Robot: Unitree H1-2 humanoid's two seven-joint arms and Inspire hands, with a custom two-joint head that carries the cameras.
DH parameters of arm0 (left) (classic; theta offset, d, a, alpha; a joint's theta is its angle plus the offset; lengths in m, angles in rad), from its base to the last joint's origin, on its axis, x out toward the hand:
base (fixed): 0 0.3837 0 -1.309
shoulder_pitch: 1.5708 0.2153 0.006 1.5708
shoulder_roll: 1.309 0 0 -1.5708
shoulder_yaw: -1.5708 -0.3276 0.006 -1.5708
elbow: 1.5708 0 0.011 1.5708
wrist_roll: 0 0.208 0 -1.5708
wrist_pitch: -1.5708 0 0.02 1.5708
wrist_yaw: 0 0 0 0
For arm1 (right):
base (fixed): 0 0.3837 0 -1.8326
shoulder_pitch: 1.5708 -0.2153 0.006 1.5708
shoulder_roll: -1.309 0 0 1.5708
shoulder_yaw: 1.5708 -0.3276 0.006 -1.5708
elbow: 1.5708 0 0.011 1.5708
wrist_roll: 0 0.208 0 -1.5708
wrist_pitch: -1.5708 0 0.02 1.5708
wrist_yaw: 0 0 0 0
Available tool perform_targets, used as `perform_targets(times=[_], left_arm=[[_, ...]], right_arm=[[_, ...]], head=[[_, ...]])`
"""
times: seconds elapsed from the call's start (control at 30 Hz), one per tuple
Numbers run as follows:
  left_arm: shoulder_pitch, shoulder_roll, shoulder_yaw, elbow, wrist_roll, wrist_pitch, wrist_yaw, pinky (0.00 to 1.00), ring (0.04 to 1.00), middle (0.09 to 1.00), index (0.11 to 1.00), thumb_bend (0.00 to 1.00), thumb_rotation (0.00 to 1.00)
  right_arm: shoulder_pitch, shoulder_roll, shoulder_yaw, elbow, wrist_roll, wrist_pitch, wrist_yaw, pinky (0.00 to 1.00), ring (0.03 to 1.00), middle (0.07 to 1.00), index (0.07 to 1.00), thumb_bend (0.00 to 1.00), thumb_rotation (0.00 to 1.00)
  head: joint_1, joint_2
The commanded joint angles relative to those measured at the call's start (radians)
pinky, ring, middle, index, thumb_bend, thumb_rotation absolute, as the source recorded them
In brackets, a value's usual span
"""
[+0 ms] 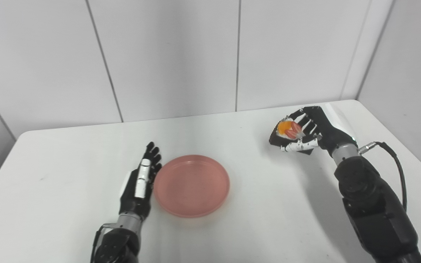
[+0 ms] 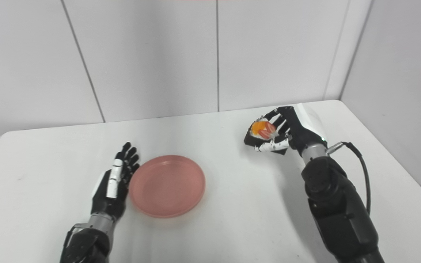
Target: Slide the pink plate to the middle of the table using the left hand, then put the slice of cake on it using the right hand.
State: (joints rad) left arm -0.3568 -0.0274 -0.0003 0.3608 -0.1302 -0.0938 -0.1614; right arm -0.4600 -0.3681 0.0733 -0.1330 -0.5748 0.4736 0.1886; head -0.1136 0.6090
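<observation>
1. The left robot hand (image 1: pixel 141 182) is held on its edge at the white table (image 1: pixel 68 164), fingers straight and close together, holding nothing, against the left rim of the round pink plastic plate (image 1: pixel 192 185).
2. The plate sits near the middle; sliding seems done.
3. The right robot hand (image 1: pixel 305 133) is clamped on the cake slice with orange and red fruit (image 1: pixel 288 129), well right of the plate.
4. Next, I judge: carry it over the plate, lower, release.

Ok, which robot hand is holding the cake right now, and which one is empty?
The right robot hand holds the slice of cake, its fingers closed around it. The left robot hand is empty, fingers straight, beside the pink plate.
</observation>
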Motion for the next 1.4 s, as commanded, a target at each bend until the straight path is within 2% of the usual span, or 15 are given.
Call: perform_targets(times=[0.0,0.17,0.27,0.33,0.47,0.77,0.87,0.97,1.1,1.27,1.37], left_arm=[[0.006,-0.020,-0.012,0.004,0.010,-0.012,0.007,1.00,1.000,1.000,1.000,0.50,1.00],[0.000,-0.027,-0.017,0.023,0.015,-0.029,0.022,1.00,1.000,1.000,1.000,0.50,1.00],[-0.003,-0.035,-0.015,0.040,0.023,-0.051,0.037,1.00,1.000,1.000,1.000,0.50,1.00],[-0.005,-0.037,-0.016,0.049,0.029,-0.060,0.042,1.00,1.000,1.000,1.000,0.50,1.00],[-0.002,-0.041,-0.022,0.041,0.044,-0.048,0.054,1.00,1.000,1.000,1.000,0.49,1.00],[-0.002,-0.050,-0.038,0.062,0.099,-0.086,0.096,1.00,1.000,1.000,1.000,0.49,1.00],[-0.003,-0.052,-0.038,0.066,0.099,-0.091,0.102,1.00,1.000,1.000,1.000,0.50,1.00],[-0.001,-0.053,-0.041,0.059,0.106,-0.079,0.111,1.00,1.000,1.000,1.000,0.50,1.00],[0.000,-0.053,-0.040,0.050,0.103,-0.069,0.107,1.00,1.000,1.000,1.000,0.50,1.00],[0.004,-0.052,-0.039,0.044,0.100,-0.074,0.101,1.00,1.000,1.000,1.000,0.51,1.00],[0.005,-0.052,-0.041,0.040,0.103,-0.077,0.103,1.00,1.000,1.000,1.000,0.50,1.00]], right_arm=[[-0.040,0.007,0.014,-0.046,-0.001,-0.015,0.003,0.26,0.336,0.428,0.541,0.52,0.00],[-0.036,0.032,0.066,-0.047,0.018,-0.071,-0.002,0.28,0.353,0.431,0.538,0.52,0.00],[-0.046,0.059,0.118,-0.051,0.014,-0.070,0.016,0.27,0.346,0.431,0.539,0.52,0.00],[-0.055,0.074,0.149,-0.052,0.011,-0.067,0.027,0.26,0.326,0.469,0.499,0.52,0.00],[-0.076,0.104,0.203,-0.028,0.003,-0.076,0.038,0.28,0.356,0.428,0.535,0.52,0.00],[-0.118,0.162,0.300,0.155,-0.037,-0.192,-0.011,0.28,0.364,0.419,0.532,0.52,0.00],[-0.127,0.175,0.318,0.216,-0.048,-0.229,-0.034,0.27,0.350,0.411,0.527,0.52,0.00],[-0.132,0.191,0.329,0.275,-0.057,-0.256,-0.055,0.26,0.349,0.468,0.495,0.52,0.00],[-0.141,0.210,0.339,0.346,-0.068,-0.289,-0.090,0.25,0.340,0.414,0.522,0.52,0.00],[-0.152,0.214,0.352,0.431,-0.090,-0.339,-0.134,0.25,0.338,0.405,0.524,0.52,0.00],[-0.154,0.213,0.356,0.453,-0.098,-0.344,-0.143,0.28,0.366,0.413,0.528,0.52,0.00]], head=[[0.011,-0.001],[0.032,-0.003],[0.049,-0.003],[0.054,-0.005],[0.059,-0.007],[0.079,-0.013],[0.079,-0.013],[0.081,-0.013],[0.077,-0.004],[0.076,0.002],[0.076,0.008]])
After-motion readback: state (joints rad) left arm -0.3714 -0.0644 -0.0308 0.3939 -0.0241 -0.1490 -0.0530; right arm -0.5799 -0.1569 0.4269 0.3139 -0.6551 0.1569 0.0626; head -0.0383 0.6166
